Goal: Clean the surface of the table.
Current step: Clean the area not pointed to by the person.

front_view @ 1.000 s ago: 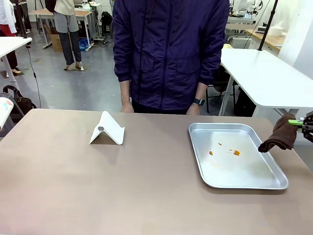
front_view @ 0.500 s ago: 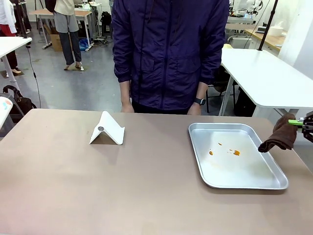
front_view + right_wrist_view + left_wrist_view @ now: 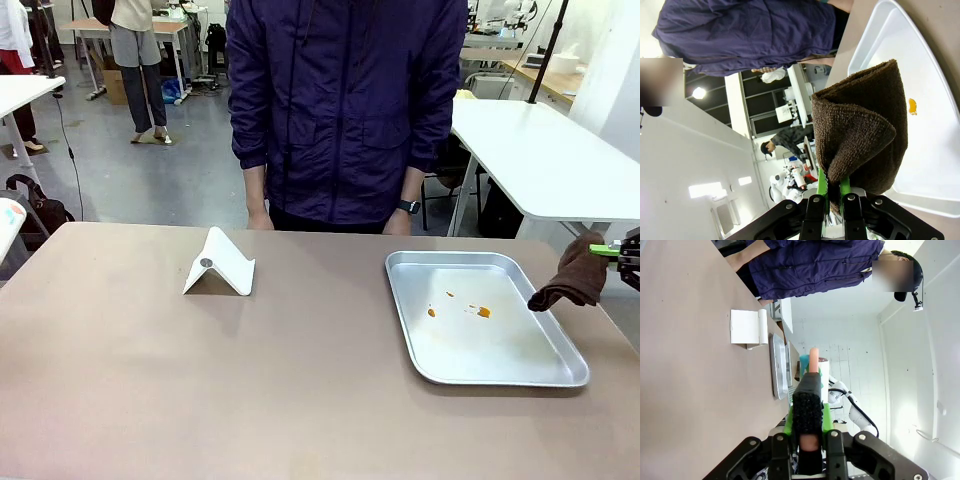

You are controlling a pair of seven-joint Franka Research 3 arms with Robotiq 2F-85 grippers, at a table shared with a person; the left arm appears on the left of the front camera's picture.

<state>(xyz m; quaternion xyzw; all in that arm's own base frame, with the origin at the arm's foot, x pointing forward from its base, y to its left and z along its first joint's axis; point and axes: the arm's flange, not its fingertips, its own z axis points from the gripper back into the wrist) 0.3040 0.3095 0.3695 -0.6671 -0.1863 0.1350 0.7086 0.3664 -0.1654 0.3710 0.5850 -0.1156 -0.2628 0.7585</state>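
The taupe-brown table [image 3: 150, 380] spreads across the front view. At its right edge my right gripper [image 3: 625, 256] is shut on a dark brown cloth [image 3: 572, 276], which hangs just beside the silver metal tray [image 3: 405, 320]. In the right wrist view the cloth [image 3: 860, 130] rises folded from the shut right gripper [image 3: 832, 192], above the tray [image 3: 930, 165] and its orange spot [image 3: 912, 105]. In the left wrist view my left gripper [image 3: 808, 416] is shut on a black-bristled brush [image 3: 808, 392] with a peach handle, held over the table [image 3: 680, 365].
A white folded stand [image 3: 218, 264] sits at the table's back left. Orange stains [image 3: 480, 312] dot the tray's floor. A person in a dark blue jacket [image 3: 345, 110] stands at the far edge, hands down by the table. White tables stand behind.
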